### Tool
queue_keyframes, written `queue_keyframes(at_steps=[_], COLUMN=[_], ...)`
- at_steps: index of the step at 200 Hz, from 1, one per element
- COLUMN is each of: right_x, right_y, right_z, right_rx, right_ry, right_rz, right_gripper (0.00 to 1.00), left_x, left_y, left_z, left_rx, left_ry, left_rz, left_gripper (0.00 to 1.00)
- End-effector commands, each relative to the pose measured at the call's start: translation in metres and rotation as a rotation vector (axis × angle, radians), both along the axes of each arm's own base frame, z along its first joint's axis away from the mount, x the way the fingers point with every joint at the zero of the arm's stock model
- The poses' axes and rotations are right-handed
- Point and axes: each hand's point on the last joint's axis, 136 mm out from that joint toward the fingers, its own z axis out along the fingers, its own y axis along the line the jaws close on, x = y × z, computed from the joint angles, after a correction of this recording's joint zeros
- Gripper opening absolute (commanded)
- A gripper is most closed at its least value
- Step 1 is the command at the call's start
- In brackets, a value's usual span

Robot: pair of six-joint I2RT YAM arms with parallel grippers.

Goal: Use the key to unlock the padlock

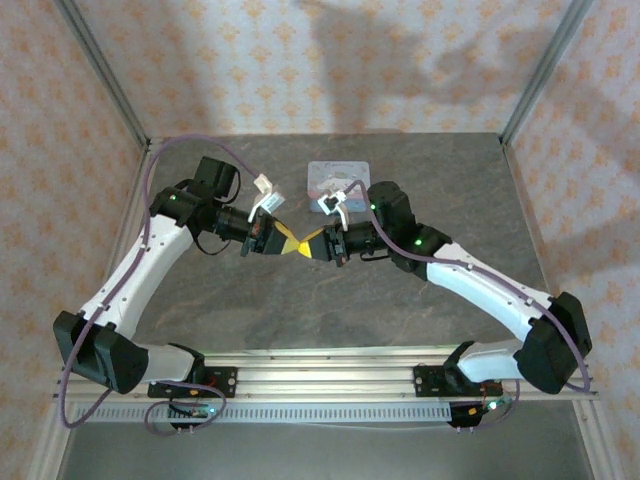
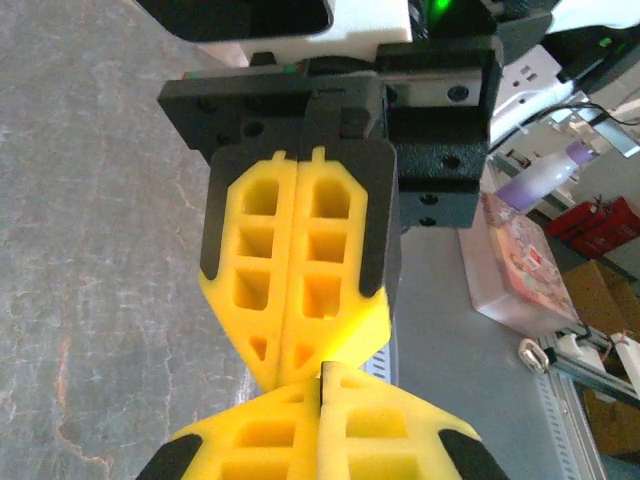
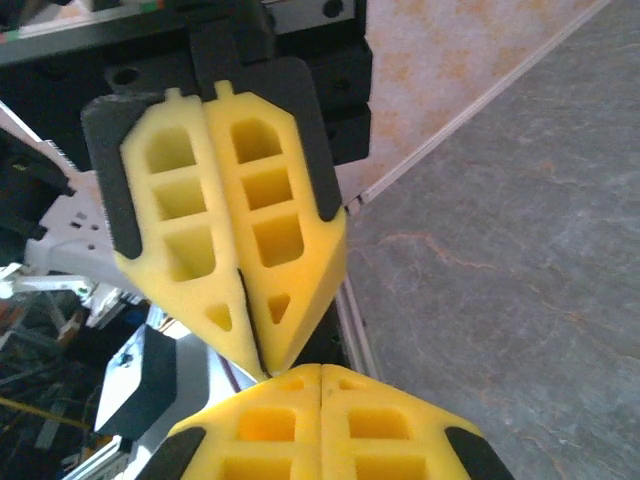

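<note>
Top: left gripper [image 1: 292, 246] and right gripper [image 1: 310, 247] meet tip to tip over mid surface [image 1: 420, 300]; tin [image 1: 338, 178] by far edge.
Left wrist: both pairs of fingers pressed together.
Right wrist: same, tips touching.
Padlock, key: can't tell where.

Nothing legible on screen right now.
The light-blue tin [image 1: 338, 178] at the far side of the table [image 1: 300, 310] has a printed picture on its lid. From above it's just a pale blur. From the left wrist camera a box off the table [image 2: 520, 262] shows pink and white patches, and any lettering there is too small and soft to read. No word, number or brand can be made out on it.
</note>
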Motion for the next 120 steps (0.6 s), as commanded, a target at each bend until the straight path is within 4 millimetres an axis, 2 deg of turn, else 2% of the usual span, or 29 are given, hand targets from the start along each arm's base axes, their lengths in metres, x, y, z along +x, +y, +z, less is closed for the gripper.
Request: queue_keyframes(at_steps=[1,11,25,33,41,52,63,76,91,120], right_x=[0.023,0.041,0.056,0.061,0.067,0.074,0.083,0.091,0.097,0.102], right_y=[-0.01,-0.022,-0.036,-0.041,-0.046,-0.053,-0.065,-0.079,-0.095,-0.115], right_z=[-0.001,-0.019,-0.041,-0.052,-0.063,-0.081,-0.1,-0.122,-0.144,-0.182], right_rx=[-0.069,-0.164,-0.272,-0.315,-0.355,-0.425,-0.509,-0.599,-0.676,-0.737], right_ry=[-0.064,-0.059,-0.026,0.008,0.043,0.083,0.123,0.162,0.198,0.294], right_rz=[-0.172,-0.294,-0.412,-0.457,-0.502,-0.567,-0.648,-0.741,-0.839,-0.931], right_gripper=[0.0,0.0,0.02,0.08,0.15,0.22,0.25,0.27,0.27,0.28], left_x=[0.025,0.037,0.053,0.062,0.07,0.077,0.081,0.082,0.079,0.079], left_y=[0.006,0.013,0.026,0.035,0.046,0.058,0.065,0.059,0.043,0.012], left_z=[-0.017,-0.027,-0.044,-0.054,-0.064,-0.075,-0.086,-0.096,-0.111,-0.156], left_rx=[0.099,0.151,0.231,0.283,0.337,0.39,0.412,0.402,0.427,0.599], left_ry=[0.003,0.002,0.007,0.012,0.013,0.015,0.011,-0.02,-0.126,-0.316], left_rz=[0.142,0.225,0.349,0.427,0.504,0.59,0.64,0.632,0.558,0.368], left_gripper=[0.0,0.01,0.04,0.17,0.26,0.35,0.38,0.43,0.46,0.54])
